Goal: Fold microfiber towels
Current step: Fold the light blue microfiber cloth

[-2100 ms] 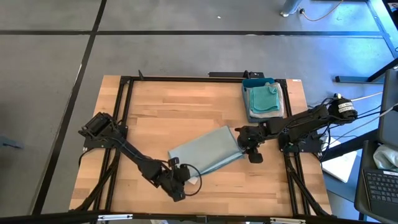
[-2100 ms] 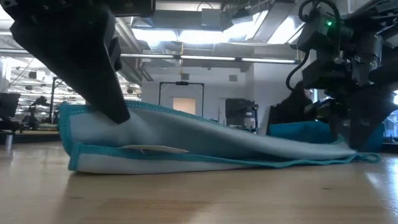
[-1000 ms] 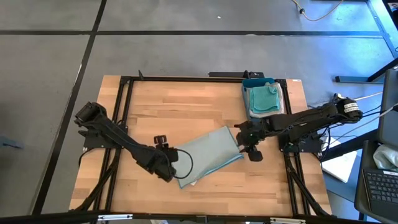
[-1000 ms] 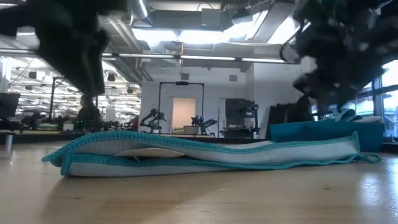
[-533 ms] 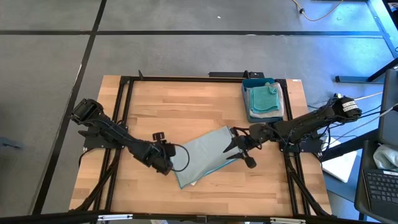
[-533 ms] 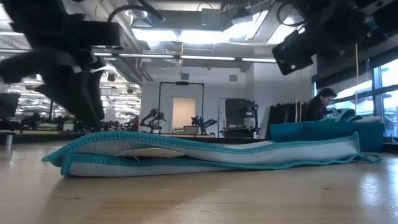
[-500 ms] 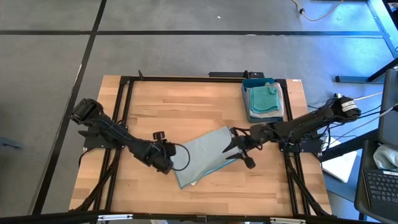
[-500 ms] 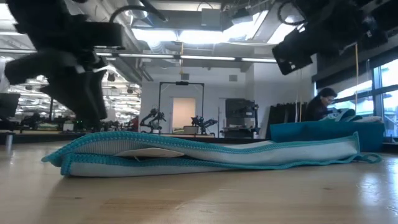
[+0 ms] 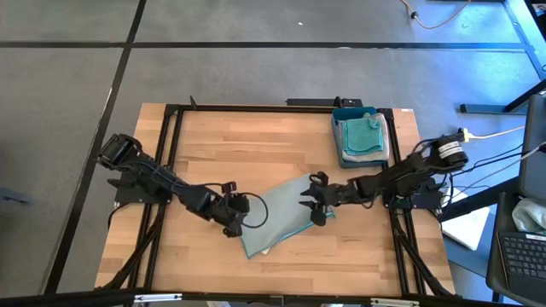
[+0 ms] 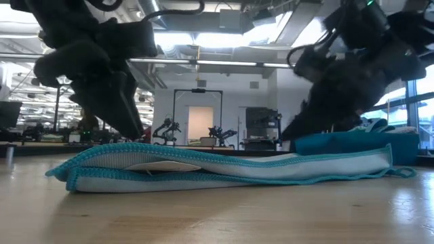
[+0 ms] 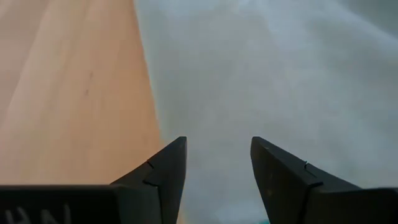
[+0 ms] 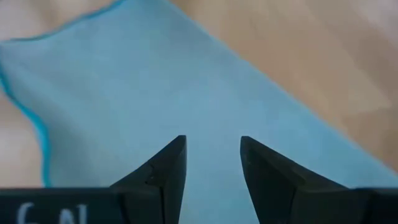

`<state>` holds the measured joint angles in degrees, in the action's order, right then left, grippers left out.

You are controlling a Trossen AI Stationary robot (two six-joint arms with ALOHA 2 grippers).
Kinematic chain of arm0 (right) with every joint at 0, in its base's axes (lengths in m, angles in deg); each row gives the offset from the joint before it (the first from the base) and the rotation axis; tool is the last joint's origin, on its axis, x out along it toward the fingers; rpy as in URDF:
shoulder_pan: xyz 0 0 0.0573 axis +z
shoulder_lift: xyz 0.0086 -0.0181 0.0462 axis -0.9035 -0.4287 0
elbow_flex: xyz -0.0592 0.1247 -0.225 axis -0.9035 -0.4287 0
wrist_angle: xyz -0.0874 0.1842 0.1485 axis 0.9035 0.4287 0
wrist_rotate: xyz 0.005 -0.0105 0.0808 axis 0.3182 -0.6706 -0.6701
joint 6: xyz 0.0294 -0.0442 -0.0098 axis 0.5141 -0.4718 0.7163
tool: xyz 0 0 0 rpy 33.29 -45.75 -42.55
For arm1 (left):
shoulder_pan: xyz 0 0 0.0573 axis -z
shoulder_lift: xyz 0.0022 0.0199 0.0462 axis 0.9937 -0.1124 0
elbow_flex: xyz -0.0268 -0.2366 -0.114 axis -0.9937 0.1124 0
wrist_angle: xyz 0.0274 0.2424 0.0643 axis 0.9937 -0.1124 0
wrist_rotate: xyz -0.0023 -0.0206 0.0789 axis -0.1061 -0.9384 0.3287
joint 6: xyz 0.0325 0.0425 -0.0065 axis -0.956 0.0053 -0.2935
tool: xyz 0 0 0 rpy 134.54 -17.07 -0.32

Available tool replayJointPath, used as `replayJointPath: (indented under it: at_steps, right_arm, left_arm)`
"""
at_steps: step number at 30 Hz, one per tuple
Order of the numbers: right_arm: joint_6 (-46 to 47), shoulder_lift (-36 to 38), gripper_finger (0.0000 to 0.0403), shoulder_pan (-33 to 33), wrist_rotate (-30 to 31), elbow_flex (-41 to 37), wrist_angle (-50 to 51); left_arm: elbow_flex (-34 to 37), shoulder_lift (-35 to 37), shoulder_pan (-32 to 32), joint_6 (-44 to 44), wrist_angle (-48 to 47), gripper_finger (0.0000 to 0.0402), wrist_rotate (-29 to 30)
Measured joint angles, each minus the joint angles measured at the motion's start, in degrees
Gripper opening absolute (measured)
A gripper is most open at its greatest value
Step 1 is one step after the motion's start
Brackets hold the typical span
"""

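A light grey-blue microfiber towel (image 9: 286,213) with a teal hem lies folded in two layers, flat on the wooden table; the low view (image 10: 224,169) shows a white tag between the layers. My left gripper (image 9: 241,207) is open, over the towel's left edge (image 11: 149,93), fingers just above the cloth (image 10: 132,125). My right gripper (image 9: 312,203) is open over the towel's right part (image 12: 205,81), tilted down toward it (image 10: 298,129).
A blue plastic tray (image 9: 336,119) at the table's far right holds several folded towels (image 9: 363,136); it shows behind the towel in the low view (image 10: 339,144). Bare wood lies on the far left and along the near edge.
My left gripper has gone toward the table's far side, up to the towel's left edge. My right gripper has gone toward the table's left, from beside the towel's right edge to over the cloth. The towel has shifted and settled flat.
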<state>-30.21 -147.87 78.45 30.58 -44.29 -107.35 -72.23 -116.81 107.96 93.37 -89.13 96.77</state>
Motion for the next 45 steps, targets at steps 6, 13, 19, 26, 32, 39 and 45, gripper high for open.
replayJointPath:
  at_steps: [6, 13, 19, 26, 32, 39, 45]
  right_arm:
    - [3.5, -6.3, 0.0154, 0.0, 0.0, 3.4, 2.4]
    - [9.3, -7.2, 0.0154, -0.3, 6.8, 6.0, 8.9]
    - [13.5, -6.9, 0.0154, -0.3, 7.6, 6.5, 12.4]
    - [16.2, -6.5, 0.0154, -0.5, 7.8, 6.6, 16.1]
    - [13.4, -7.4, 0.0154, -2.5, 8.0, 6.7, 16.1]
    - [3.9, -7.6, 0.0154, -8.8, 5.3, 6.5, 12.1]
    - [-4.1, -9.8, 0.0154, -15.0, -2.0, 9.2, 10.3]
  left_arm:
    - [0.0, 0.0, 4.9, 7.7, 1.7, 0.0170, 1.5]
    - [0.0, -2.6, 10.9, 11.5, 3.5, 0.0170, 6.2]
    - [0.0, -8.5, 13.0, 15.9, 7.6, 0.0170, 11.0]
    - [0.0, -14.5, 14.2, 18.6, 17.5, 0.0170, 12.9]
    - [-0.1, -16.1, 14.6, 20.4, 21.8, 0.0170, 13.6]
    - [0.0, -16.2, 14.7, 20.6, 27.1, 0.0170, 12.6]
    - [0.0, -16.2, 14.4, 20.6, 31.5, 0.0170, 13.0]
